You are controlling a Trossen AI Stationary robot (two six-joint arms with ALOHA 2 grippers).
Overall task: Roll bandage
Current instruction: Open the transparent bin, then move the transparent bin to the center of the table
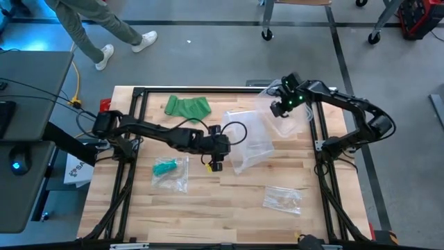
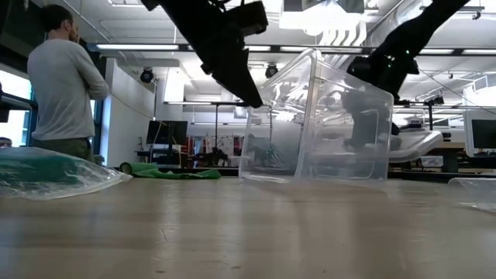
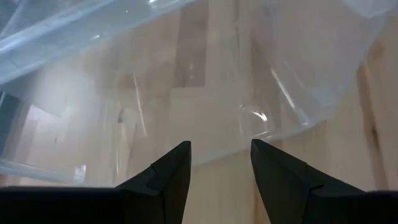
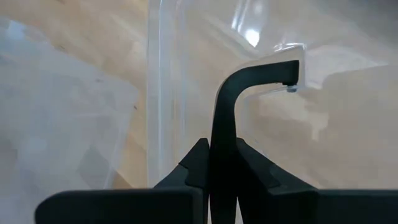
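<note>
Person: stands on the floor beyond the table's far left corner (image 1: 104,28), away from both arms.
Green cloth: lies crumpled near the table's far edge (image 1: 187,105), left of the clear box.
Bagged bandage: the teal roll sits in a small clear bag (image 1: 168,170) on the left half of the wooden table (image 1: 229,208), just left of the left gripper and apart from it.
Bandage handling: likely light, soft and springy; inside the slick film it could slide or squash, so a hold on the bag's edge or straight across the roll looks safest. It still has to come out of the bag before any rolling, by my reading.
Left gripper: hovers mid-table (image 1: 214,164) at the near left corner of the clear box; its fingers (image 3: 171,177) stand apart with nothing between them, pointed at the box's lower edge.
Clear box: a see-through plastic tub (image 1: 250,142) tipped up on one side in the table's middle, its lower edge on the wood in the low view.
Box handling: stiff, thin-walled, light and slippery; it may skid or topple if nudged.
Right gripper: reaches to the far right corner of the box (image 1: 281,105), fingers pinched shut on a thin dark hooked piece (image 4: 261,74) that catches the box rim.
Second bag: another clear bag (image 1: 283,199) lies on the near right part of the table, contents too faint to name.
</note>
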